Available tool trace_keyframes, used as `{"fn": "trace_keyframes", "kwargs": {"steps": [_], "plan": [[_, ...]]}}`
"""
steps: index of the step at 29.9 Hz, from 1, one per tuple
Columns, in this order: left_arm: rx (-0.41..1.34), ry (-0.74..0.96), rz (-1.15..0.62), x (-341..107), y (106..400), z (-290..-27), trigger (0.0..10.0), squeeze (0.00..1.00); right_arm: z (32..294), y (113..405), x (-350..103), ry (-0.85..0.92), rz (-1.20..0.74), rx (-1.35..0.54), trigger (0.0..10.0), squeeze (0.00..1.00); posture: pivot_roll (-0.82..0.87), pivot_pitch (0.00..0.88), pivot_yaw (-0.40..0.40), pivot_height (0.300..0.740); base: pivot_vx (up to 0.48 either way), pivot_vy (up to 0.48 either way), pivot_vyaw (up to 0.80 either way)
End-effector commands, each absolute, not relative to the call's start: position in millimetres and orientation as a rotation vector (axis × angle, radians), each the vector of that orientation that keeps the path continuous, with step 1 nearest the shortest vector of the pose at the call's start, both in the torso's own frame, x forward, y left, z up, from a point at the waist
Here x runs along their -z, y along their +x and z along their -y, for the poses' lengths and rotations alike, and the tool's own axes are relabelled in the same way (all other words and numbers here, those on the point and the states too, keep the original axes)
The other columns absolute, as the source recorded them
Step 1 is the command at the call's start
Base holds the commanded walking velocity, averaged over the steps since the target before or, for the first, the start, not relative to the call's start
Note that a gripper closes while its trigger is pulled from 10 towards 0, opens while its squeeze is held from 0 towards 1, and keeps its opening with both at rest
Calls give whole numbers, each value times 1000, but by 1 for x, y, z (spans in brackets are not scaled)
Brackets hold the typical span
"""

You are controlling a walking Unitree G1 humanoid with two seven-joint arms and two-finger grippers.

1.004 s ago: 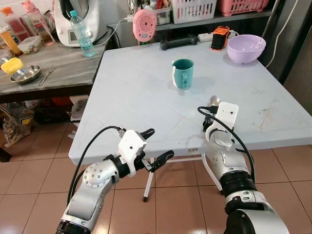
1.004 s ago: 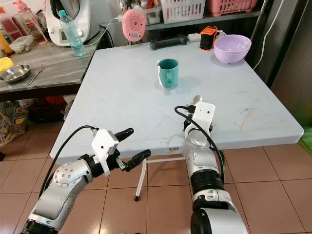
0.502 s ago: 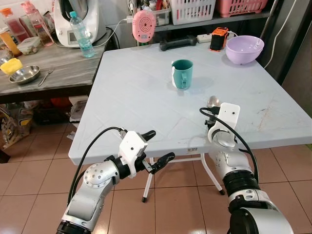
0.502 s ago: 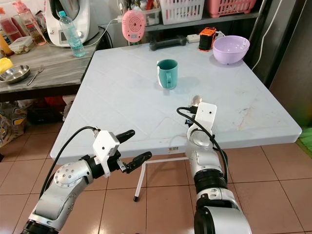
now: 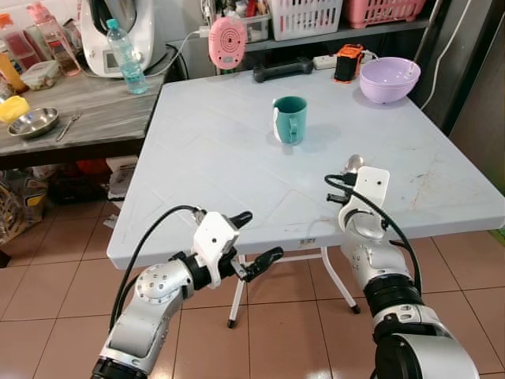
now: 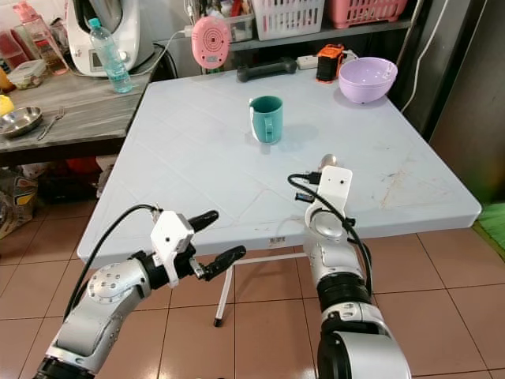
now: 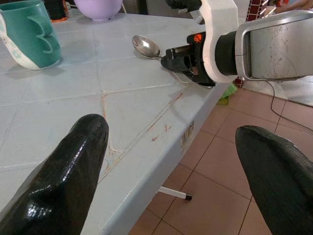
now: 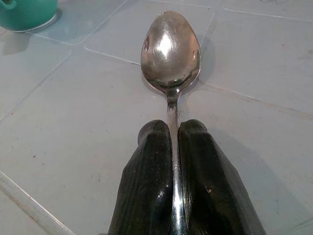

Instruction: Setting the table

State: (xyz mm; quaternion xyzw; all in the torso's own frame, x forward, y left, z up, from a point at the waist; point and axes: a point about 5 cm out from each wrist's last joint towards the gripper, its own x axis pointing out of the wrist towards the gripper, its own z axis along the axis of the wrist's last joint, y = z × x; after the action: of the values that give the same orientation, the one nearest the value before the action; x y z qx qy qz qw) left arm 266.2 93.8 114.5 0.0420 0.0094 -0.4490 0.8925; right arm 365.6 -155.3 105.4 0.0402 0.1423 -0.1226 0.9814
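Left gripper [image 5: 251, 237] hangs just above the near table edge, at about 7 o'clock from the mug, fingers spread wide, nothing between them. We're not using it.

Teal mug [image 5: 289, 119] sits mid-table [image 5: 205, 150], upright, handle toward us. Spoon [image 8: 170, 49] lies at 5 o'clock from the mug, near the front edge, bowl pointing away from us and resting on the tabletop. Right gripper [image 8: 174, 181] is clamped tight on the spoon's handle, fingers low against the surface.

Risks, as we judge them: the handle is thin and pinched between narrow fingers, so it could swivel or slip if we lift fast. The spoon is close to the edge; a drop may send it to the floor. Sliding toward 11 o'clock could clip the mug.

Purple bowl [image 5: 390, 78] is at the far right corner, well clear. Nothing lies between spoon and mug.
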Motion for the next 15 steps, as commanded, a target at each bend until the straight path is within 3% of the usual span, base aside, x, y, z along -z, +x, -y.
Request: {"fn": "trace_keyframes", "kwargs": {"steps": [1,15], "plan": [[931,100,-23,-115,266,-95,10000,0,150,356,-81,92,-404,230,0,0,-92,62,122,740,0,0,0],[935,103,-20,-116,267,-93,10000,0,151,354,-78,102,-406,238,0,0,-95,55,125,740,0,0,0]]}}
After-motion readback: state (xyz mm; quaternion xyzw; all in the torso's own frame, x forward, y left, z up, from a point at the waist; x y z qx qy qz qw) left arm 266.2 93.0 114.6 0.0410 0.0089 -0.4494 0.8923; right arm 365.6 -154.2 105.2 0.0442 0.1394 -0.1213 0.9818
